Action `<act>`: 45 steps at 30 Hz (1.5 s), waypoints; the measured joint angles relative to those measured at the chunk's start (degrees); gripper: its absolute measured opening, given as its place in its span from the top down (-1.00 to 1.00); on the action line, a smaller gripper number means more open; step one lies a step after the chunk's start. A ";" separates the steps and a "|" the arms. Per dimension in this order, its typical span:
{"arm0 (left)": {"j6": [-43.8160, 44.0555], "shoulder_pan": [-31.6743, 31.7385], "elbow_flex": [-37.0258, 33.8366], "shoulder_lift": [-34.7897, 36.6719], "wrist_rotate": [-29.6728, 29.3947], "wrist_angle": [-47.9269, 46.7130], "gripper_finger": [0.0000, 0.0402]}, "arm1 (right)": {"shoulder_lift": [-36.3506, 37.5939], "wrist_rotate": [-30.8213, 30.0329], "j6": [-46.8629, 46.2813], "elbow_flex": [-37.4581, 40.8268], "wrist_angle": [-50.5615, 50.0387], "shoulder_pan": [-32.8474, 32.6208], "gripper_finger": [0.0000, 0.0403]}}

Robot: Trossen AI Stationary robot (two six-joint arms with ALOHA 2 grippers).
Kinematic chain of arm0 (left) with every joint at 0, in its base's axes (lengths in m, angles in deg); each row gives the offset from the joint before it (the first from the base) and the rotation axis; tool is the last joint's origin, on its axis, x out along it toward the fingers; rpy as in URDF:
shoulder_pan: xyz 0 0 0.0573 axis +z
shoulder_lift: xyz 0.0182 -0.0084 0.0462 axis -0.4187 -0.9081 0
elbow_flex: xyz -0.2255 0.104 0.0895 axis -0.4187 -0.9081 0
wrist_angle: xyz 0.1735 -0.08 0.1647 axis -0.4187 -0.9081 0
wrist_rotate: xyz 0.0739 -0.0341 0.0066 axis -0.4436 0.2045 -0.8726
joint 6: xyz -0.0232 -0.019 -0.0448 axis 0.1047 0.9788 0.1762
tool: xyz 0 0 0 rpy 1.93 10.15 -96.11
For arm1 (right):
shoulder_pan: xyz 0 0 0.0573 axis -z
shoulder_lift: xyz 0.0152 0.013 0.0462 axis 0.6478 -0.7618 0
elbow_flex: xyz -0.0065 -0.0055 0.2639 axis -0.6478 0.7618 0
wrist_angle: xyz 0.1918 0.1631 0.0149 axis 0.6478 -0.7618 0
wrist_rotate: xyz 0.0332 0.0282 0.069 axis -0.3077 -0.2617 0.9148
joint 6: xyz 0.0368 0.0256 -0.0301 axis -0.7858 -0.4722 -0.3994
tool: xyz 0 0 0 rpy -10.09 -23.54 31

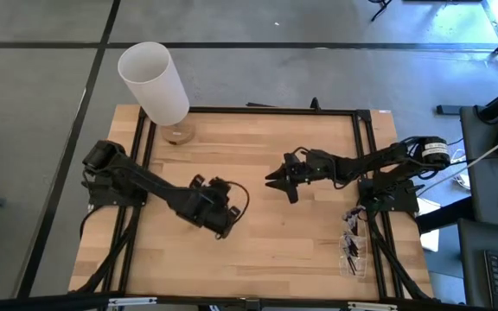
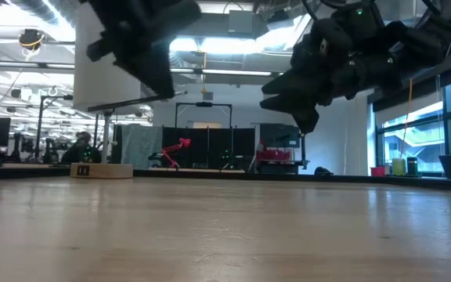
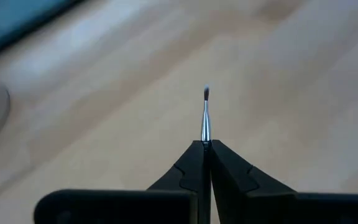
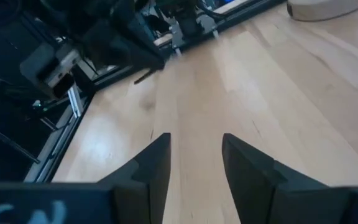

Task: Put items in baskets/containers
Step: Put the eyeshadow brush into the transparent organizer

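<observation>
My left gripper (image 1: 223, 226) hangs over the table's middle left, slanting down, shut on one thin makeup brush (image 3: 205, 118). The brush's silvery ferrule and small tip stick out past the fingertips. My right gripper (image 1: 277, 180) is held above the table's middle and points toward the left arm. Its fingers (image 4: 194, 152) are open with nothing between them. The clear plastic holder (image 1: 354, 252) stands at the near right beside the right arm's base. Several dark brushes (image 1: 350, 244) lie in it. My left gripper pinches the brush between its two fingers at the lower end of the ferrule (image 3: 205, 139). The fingers lie across the brush, so the ferrule and tip jut out to one side of them. The handle sticks out on the other side. The brush is clear of the table.
A tall white cylinder (image 1: 154, 79) on a round wooden base (image 1: 178, 134) stands at the far left corner. Black frame rails (image 1: 366, 147) run along the table's sides and far edge. Bare wood (image 1: 266, 250) lies between and in front of the two grippers.
</observation>
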 joint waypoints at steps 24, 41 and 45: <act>-28.14 5.91 -42.11 0.46 -0.43 108.04 0.92 | -0.02 5.01 1.29 0.00 1.89 -0.15 0.28; -46.91 6.39 -40.71 0.46 6.69 131.59 0.92 | -0.69 0.42 4.96 -2.97 14.71 -6.45 0.28; -49.89 5.14 -38.81 0.48 6.80 131.60 0.92 | -4.38 -2.75 6.25 -7.00 13.82 -8.08 0.28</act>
